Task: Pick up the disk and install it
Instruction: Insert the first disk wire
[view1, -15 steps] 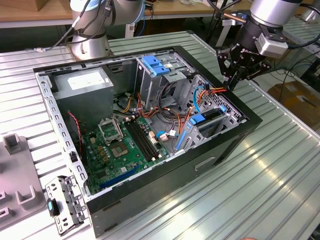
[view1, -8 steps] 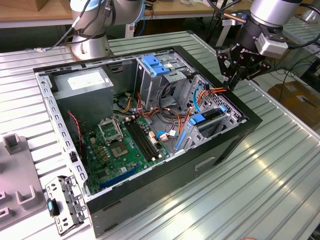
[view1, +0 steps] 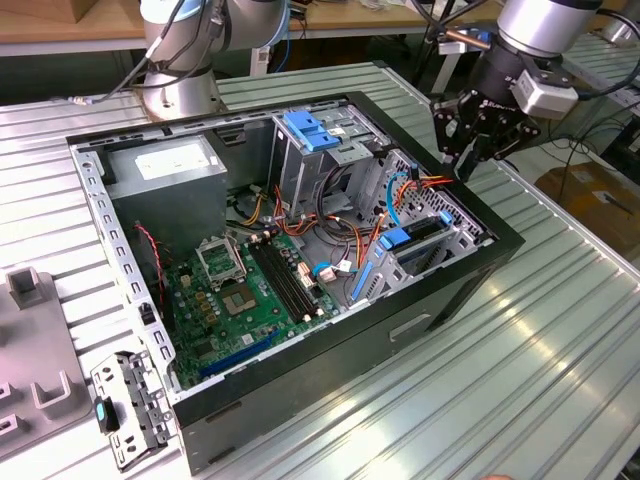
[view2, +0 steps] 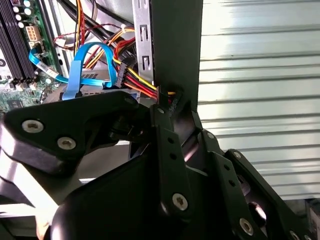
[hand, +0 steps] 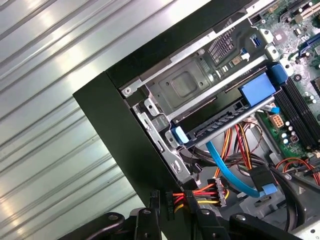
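Gripper (view1: 466, 166) around power connector (hand: 171, 201) at case (hand: 125, 135) edge; disk (hand: 220, 117) in bay.

- arm (view1: 545, 30): cut off by the top edge in the exterior view
- disk (hand: 220, 122): mostly hidden inside drive cage (hand: 185, 85); only one edge and blue rails show
- pincer (view2: 167, 102): body cut off by the picture edge in the second wrist view
- grey fixture (view1: 25, 285): cut off at the exterior view's left
- motherboard (view1: 250, 290): partly hidden under cables (view1: 300, 215)
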